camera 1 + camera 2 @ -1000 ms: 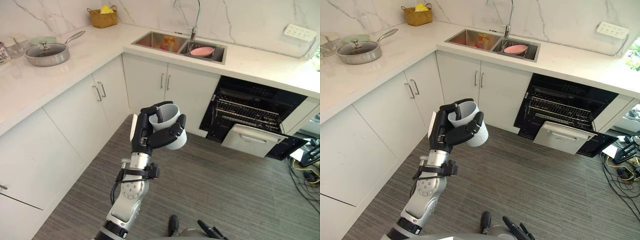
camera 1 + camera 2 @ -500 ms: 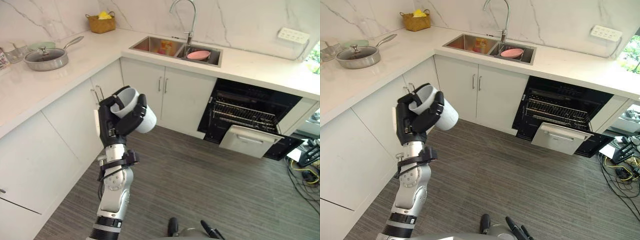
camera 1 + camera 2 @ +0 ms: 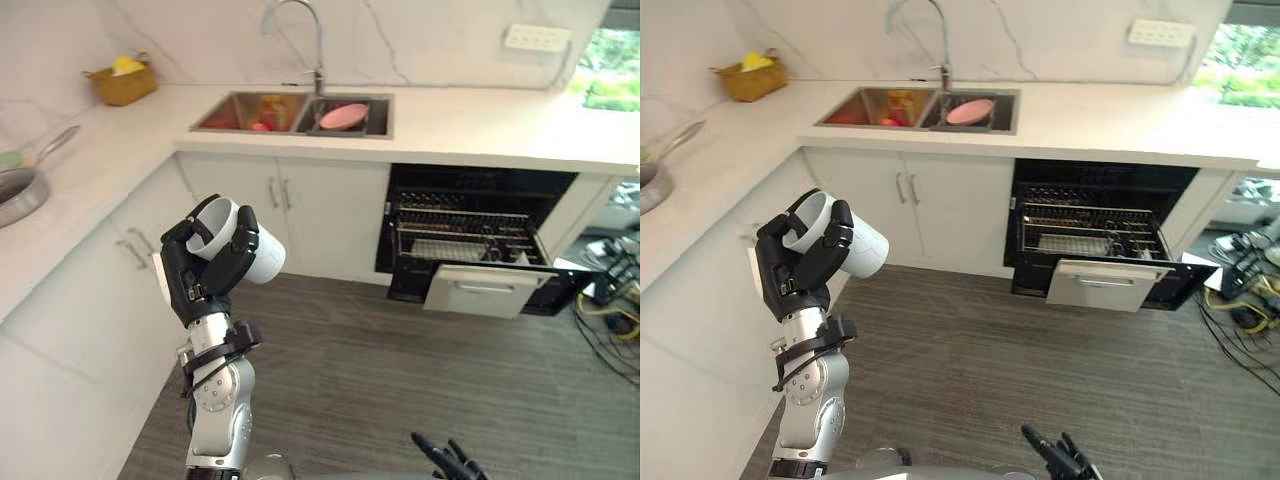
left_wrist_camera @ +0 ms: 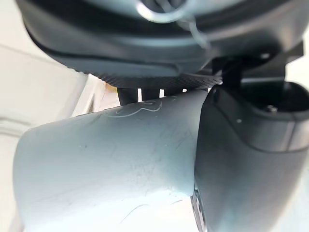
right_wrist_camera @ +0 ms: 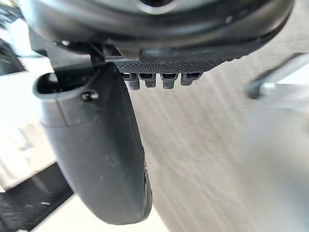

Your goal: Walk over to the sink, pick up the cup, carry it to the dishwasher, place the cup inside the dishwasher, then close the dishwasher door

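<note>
Gripping the cup (image 3: 256, 262), the left hand (image 3: 190, 285) is raised at the left, in front of the cabinets (image 3: 300, 215) and above the floor (image 3: 380, 380); its fingers (image 3: 243, 243) and thumb are curled round the tilted cup, mouth up and left. Dishwasher (image 3: 470, 215) stands open at the far right, well apart from the cup, door (image 3: 480, 297) down. Sink (image 3: 240, 110) lies in the far tabletop (image 3: 480, 125). Right hand (image 5: 101, 145) hangs low, fingers relaxed, holding nothing.

Left arm: raised, forearm about level.
Left hand (image 3: 192, 283): fingers and thumb curled round cup (image 3: 262, 262).
Right hand (image 5: 96, 145): low, fingers relaxed, empty.
</note>
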Controlling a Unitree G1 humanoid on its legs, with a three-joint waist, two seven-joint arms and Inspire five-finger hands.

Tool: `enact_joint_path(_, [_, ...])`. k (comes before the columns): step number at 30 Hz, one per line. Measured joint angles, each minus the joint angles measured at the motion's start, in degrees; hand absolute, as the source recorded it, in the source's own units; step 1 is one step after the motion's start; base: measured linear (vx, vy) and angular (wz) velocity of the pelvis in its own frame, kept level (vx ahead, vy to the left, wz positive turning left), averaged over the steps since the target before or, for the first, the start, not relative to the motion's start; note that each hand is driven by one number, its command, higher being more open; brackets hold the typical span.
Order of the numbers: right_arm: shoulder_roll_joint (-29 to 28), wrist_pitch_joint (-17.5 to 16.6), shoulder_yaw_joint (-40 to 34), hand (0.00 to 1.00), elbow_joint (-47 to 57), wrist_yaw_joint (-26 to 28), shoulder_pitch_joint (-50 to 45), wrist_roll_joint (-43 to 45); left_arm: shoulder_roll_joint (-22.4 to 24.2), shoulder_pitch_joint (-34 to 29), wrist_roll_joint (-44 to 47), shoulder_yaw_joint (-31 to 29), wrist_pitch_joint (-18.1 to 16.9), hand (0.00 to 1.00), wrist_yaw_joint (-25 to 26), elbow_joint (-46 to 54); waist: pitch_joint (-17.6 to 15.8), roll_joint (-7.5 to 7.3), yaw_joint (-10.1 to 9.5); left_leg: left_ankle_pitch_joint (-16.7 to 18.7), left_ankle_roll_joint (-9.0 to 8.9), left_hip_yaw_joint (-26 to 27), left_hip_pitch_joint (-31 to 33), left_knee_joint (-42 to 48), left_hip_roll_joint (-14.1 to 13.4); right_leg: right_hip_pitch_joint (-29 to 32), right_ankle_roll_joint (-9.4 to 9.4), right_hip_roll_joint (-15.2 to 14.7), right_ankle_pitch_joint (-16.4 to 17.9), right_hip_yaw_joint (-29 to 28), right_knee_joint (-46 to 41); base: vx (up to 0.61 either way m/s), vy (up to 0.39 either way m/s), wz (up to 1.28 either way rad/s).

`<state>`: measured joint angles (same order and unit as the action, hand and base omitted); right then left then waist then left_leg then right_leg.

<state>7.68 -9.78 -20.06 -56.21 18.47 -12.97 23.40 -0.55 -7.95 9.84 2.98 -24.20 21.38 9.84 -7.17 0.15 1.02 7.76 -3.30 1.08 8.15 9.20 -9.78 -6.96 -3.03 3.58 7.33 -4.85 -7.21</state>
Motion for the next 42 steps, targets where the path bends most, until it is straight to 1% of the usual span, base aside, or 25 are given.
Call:
enact_joint_path(2, [0.78,-0.56,0.98,1.00,4.24,-2.09,-0.67,2.41,-0.03,-1.47,0.26,-0.32,-0.23,0.00,-0.90,-0.17,0.02,-0.15,0.18,-2.84,-1.33,-0.22,0.18,-0.26,-0.32,-0.38,1.93,-0.65,3.06,-2.18,-2.10,0.29,0.226,-0.54])
enact_joint_path(3, [0.78,-0.58,1.35,1.00,8.04,-4.35,-1.45,4.06,-0.15,-2.01,0.28,-0.35,-0.70,0.00,-1.70,-0.31,0.24,-0.66,0.18,-6.61,-1.71,1.00,-0.66,0.34,0.37,-0.85,3.22,-1.84,4.81,-3.37,-3.48,0.43,0.379,-0.40])
enact_joint_path(5, [-0.10,-0.80,1.61,1.00,14.47,-7.15,-2.33,4.65,-0.68,-1.94,0.48,-0.17,-1.01,0.00,-2.74,-0.29,0.74,-1.90,0.95,-10.53,-0.74,2.03,-2.08,1.17,3.24,-1.07,7.18,-5.04,7.53,-4.11,-6.54,0.39,0.369,-0.27])
enact_joint_path(7, [-3.51,-1.42,3.13,1.00,24.85,-10.65,-4.20,4.48,-1.81,-1.60,0.53,0.62,-1.10,0.00,-3.90,-0.30,1.25,-4.80,2.00,-8.38,1.64,4.48,-5.05,1.06,6.89,5.68,10.46,-8.85,7.87,-1.32,-23.48,0.31,0.340,-0.16])
enact_joint_path(9, [-6.27,-2.00,3.24,1.00,29.51,-11.52,-4.42,3.90,-3.02,-1.16,0.33,1.59,-1.10,0.00,-4.23,-0.10,0.81,-6.17,2.03,-6.56,3.44,6.56,-9.11,-0.11,8.42,11.51,14.56,-13.33,3.40,4.71,-36.76,0.29,0.330,-0.43])
enact_joint_path(10, [-6.98,-2.02,3.49,1.00,31.18,-11.61,-3.53,3.24,-3.43,-1.16,0.11,1.57,-0.97,0.00,-4.45,-0.05,0.77,-5.79,2.15,-5.15,4.39,8.18,-11.79,-0.67,8.58,14.31,12.37,-15.51,4.02,8.63,-42.32,0.22,0.259,-0.60])
enact_joint_path(11, [-6.98,-2.02,3.69,1.00,31.89,-11.49,-3.26,3.16,-3.40,-1.14,0.04,1.54,-0.84,0.00,-4.51,0.36,0.94,-5.53,2.30,-4.62,4.70,9.09,-12.64,-0.93,8.31,15.24,11.49,-15.88,4.58,10.61,-43.04,0.17,0.231,-0.57])
enact_joint_path(14, [-7.89,-1.99,4.66,1.00,41.03,-11.84,-3.20,1.22,-4.18,-1.06,0.19,0.71,-0.66,0.00,-6.26,4.94,1.31,-4.90,2.86,-3.56,4.45,11.85,-15.62,-3.27,6.80,16.79,10.79,-13.54,5.79,19.68,-31.43,0.21,0.138,-0.48])
enact_joint_path(15, [-8.47,-1.99,4.67,1.00,46.02,-11.99,-3.34,0.49,-4.25,-1.22,0.33,0.25,-0.66,0.00,-6.87,5.89,1.33,-4.93,2.87,-3.37,4.17,13.10,-16.51,-3.90,6.55,15.91,9.94,-11.75,5.27,22.37,-23.38,0.24,0.007,-0.60])
enact_joint_path(17, [-8.66,-2.03,4.72,1.00,53.45,-11.93,-3.47,-0.83,-3.64,-1.27,0.50,-0.76,-0.63,0.00,-8.04,6.09,1.30,-4.90,2.88,-2.40,3.57,14.55,-17.89,-4.02,6.34,14.93,5.39,-9.37,2.06,24.75,-11.81,0.27,-0.052,-0.62])
enact_joint_path(18, [-8.65,-2.35,4.84,1.00,57.52,-11.99,-3.49,-1.08,-3.04,-1.52,0.80,-0.80,-0.65,0.00,-8.56,6.22,1.29,-4.87,2.86,-0.57,2.88,15.83,-19.39,-3.96,5.86,14.72,3.47,-8.58,-1.44,25.93,-7.02,0.21,-0.073,-0.49])
enact_joint_path(19, [-8.74,-2.86,5.10,1.00,58.92,-12.02,-3.56,-1.07,-2.83,-1.87,0.87,-0.78,-0.64,0.00,-8.98,6.21,1.29,-4.88,2.84,0.37,2.26,16.47,-20.28,-3.73,5.59,14.57,2.77,-8.66,-4.46,26.24,-6.41,0.32,-0.154,-0.58])
enact_joint_path(20, [-8.64,-3.65,6.01,1.00,61.05,-12.05,-4.00,-1.01,-2.59,-3.00,0.89,-0.35,-0.61,0.00,-9.56,6.16,1.49,-4.57,2.93,2.37,0.99,17.49,-21.45,-2.20,4.36,12.76,-0.55,-7.48,-6.44,26.53,-5.84,0.25,-0.156,-0.46])
enact_joint_path(21, [-8.56,-4.39,6.48,1.00,62.74,-12.23,-4.51,-0.94,-1.53,-3.50,0.86,0.72,-0.58,0.00,-10.51,6.16,1.77,-3.46,2.93,3.23,0.11,18.60,-22.15,-1.57,2.82,12.09,-1.16,-5.94,-6.01,26.59,-5.86,0.28,-0.175,-0.39])
enact_joint_path(23, [-7.92,-4.85,7.60,1.00,64.95,-13.21,-4.79,-1.02,-0.09,-2.80,0.67,3.69,-0.55,0.00,-10.64,6.16,1.95,-2.70,3.10,3.33,-0.07,20.18,-22.65,-1.67,1.80,11.95,-2.00,-4.83,-5.39,26.51,-5.97,0.14,-0.109,-0.17])
enact_joint_path(27, [-7.61,-4.68,10.80,1.00,70.95,-13.69,-4.97,-0.90,0.45,-1.76,0.11,8.10,-0.23,0.00,-10.70,6.20,1.91,-2.27,3.07,3.35,-0.16,20.37,-22.90,1.62,1.21,10.82,-1.16,-4.94,-1.55,26.53,-7.30,0.04,-0.068,0.03])
enact_joint_path(29, [-7.56,-4.42,13.07,1.00,74.24,-12.65,-6.15,-0.81,0.70,-2.56,0.16,8.52,0.35,0.00,-10.34,6.21,2.13,-2.41,2.82,3.49,-0.18,20.47,-18.93,14.35,-0.60,7.98,-1.40,-4.86,-0.79,26.45,-4.99,0.01,-0.102,0.00])
enact_joint_path(30, [-6.77,-4.13,14.03,1.00,76.83,-11.88,-6.76,-0.68,1.69,-3.09,0.18,8.52,0.33,0.00,-10.24,6.49,2.42,-1.09,2.21,1.79,1.63,19.82,-12.81,28.58,-4.49,5.99,-1.36,-3.33,-0.79,26.33,-2.29,0.07,-0.117,-0.14])
enact_joint_path(31, [-5.46,-3.94,14.55,1.00,78.81,-10.79,-6.85,-0.47,2.29,-4.03,0.18,8.51,0.32,0.00,-10.25,6.87,2.56,0.28,1.48,-2.20,1.96,17.85,-6.48,40.70,-8.35,3.87,-1.38,-1.11,-0.80,25.48,0.80,0.10,-0.103,-0.28])
enact_joint_path(33, [-4.52,-3.63,14.68,1.00,80.27,-8.96,-6.63,0.41,2.76,-6.15,0.16,8.58,0.29,0.00,-10.34,7.32,2.93,1.11,0.43,-0.32,0.78,15.75,-1.79,47.77,-9.68,2.17,-1.41,-0.25,-0.89,22.84,1.12,0.17,-0.044,-0.60])
enact_joint_path(35, [-3.74,-3.59,14.64,1.00,80.26,-7.35,-6.49,2.53,2.42,-8.67,0.18,8.55,0.07,0.00,-10.70,7.26,3.21,1.12,-0.23,3.10,1.10,15.78,-1.73,41.35,-8.53,0.77,-1.44,-0.44,-0.89,20.38,1.13,0.16,-0.016,-0.76])
enact_joint_path(37, [-3.06,-2.70,14.85,1.00,80.03,-5.82,-4.44,6.35,1.68,-10.14,0.03,8.55,-0.73,0.00,-10.60,6.44,3.17,0.91,-0.26,4.77,1.44,13.52,-2.23,21.48,-4.67,1.13,-1.68,-0.84,-0.94,15.55,0.96,0.24,0.065,-0.90])
enact_joint_path(39, [-2.14,-1.72,16.15,1.00,79.45,-4.53,-1.51,8.63,1.57,-10.67,-0.92,8.39,-0.98,0.00,-9.60,5.32,3.13,0.83,-0.46,2.15,0.44,7.64,-3.01,6.08,-1.03,2.13,-1.65,-1.59,-0.71,10.95,0.19,0.23,0.136,-1.25])
enact_joint_path(40, [-1.03,-1.35,17.38,1.00,79.40,-3.83,-0.38,9.47,1.54,-10.92,-1.56,8.61,-0.98,0.00,-8.71,5.21,3.09,0.95,-0.65,-0.12,-0.34,3.78,-2.62,1.16,-0.43,2.05,-0.94,-1.64,-0.24,7.93,-0.08,0.26,0.187,-1.36])
enact_joint_path(42, [0.68,-0.80,19.44,1.00,79.52,-3.38,0.43,10.86,1.51,-10.92,-3.73,8.95,-1.07,0.00,-7.55,5.03,3.15,1.04,-1.12,-2.82,-1.03,2.47,-2.72,-0.90,-1.17,1.12,0.73,-1.63,0.50,3.97,-1.33,0.32,0.231,-1.12])
